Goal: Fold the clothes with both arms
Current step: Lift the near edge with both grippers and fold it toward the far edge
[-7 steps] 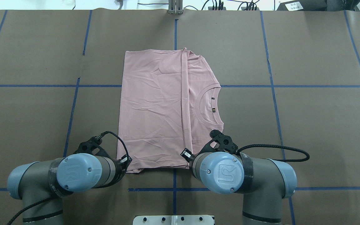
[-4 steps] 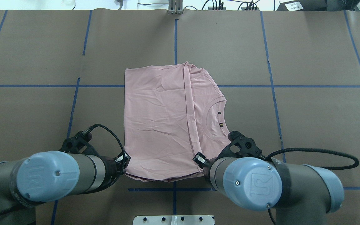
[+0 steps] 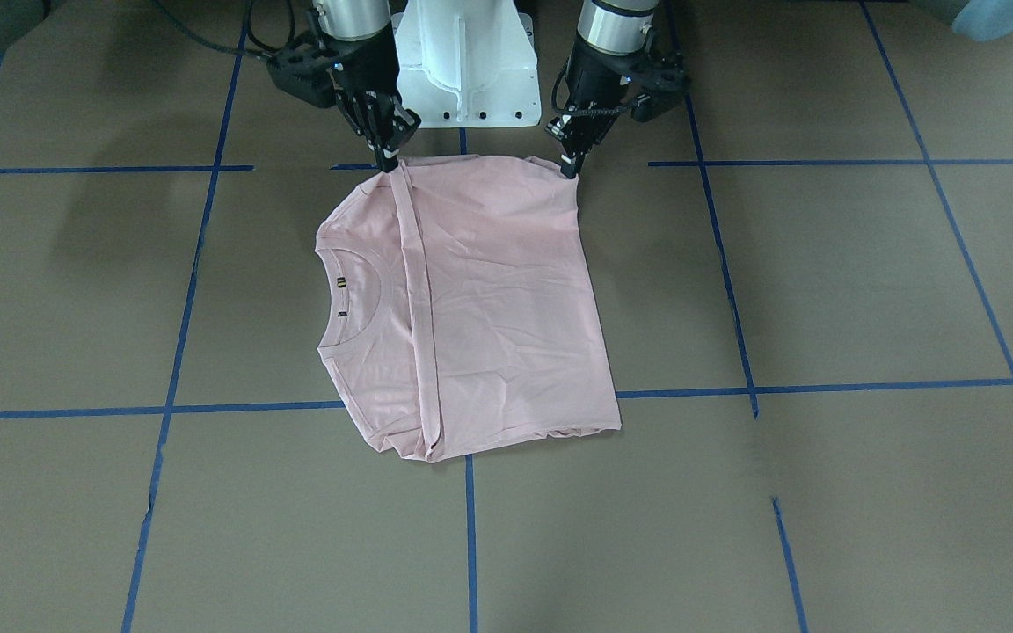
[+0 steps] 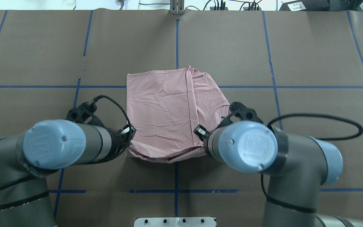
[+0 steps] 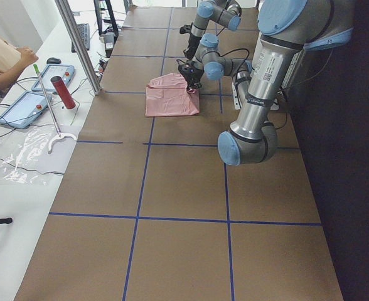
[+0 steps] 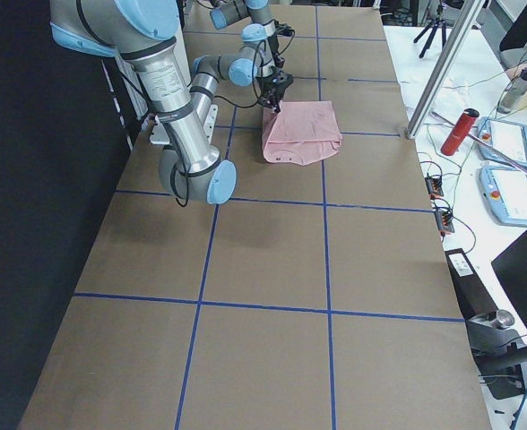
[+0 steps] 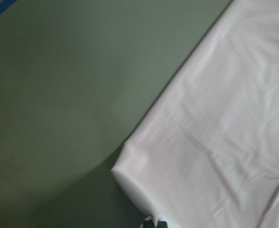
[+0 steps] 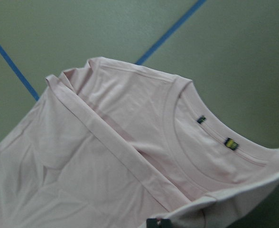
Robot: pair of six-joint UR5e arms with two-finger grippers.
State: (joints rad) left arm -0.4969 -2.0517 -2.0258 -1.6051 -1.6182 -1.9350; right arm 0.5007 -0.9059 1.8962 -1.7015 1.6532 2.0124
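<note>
1. Shirt (image 3: 506,299): pale pink, folded, lying mid-frame in the front view on the bench (image 3: 823,290). The collar (image 3: 388,294) sits toward frame left, with a folded band running top to bottom beside it.
2. Edges: the shirt's lower edge lies flat just below a blue tape line (image 3: 823,387). Its upper edge, nearest the white base (image 3: 467,61), is held off the bench. In the overhead view this edge sags between its two corners.
3. Open room: there is wide bare bench at the left, right and bottom of the front view. At the top it is tight, since the base stands just behind both claws.
4. Hidden:
   - In the overhead view the wrists cover the fingertips, and the right wrist covers part of the collar.
   - The wrist views are blurred, with only dark tips cut off at the bottom edge.
   - The side views are too small for detail.
5. Left claw (image 3: 570,169): upper centre-right of the front view, fingers together and clamped on the shirt's upper right corner.
6. Right claw (image 3: 388,158): upper centre-left of the front view, fingers pinched on the upper left corner, at the top of the folded band.
</note>
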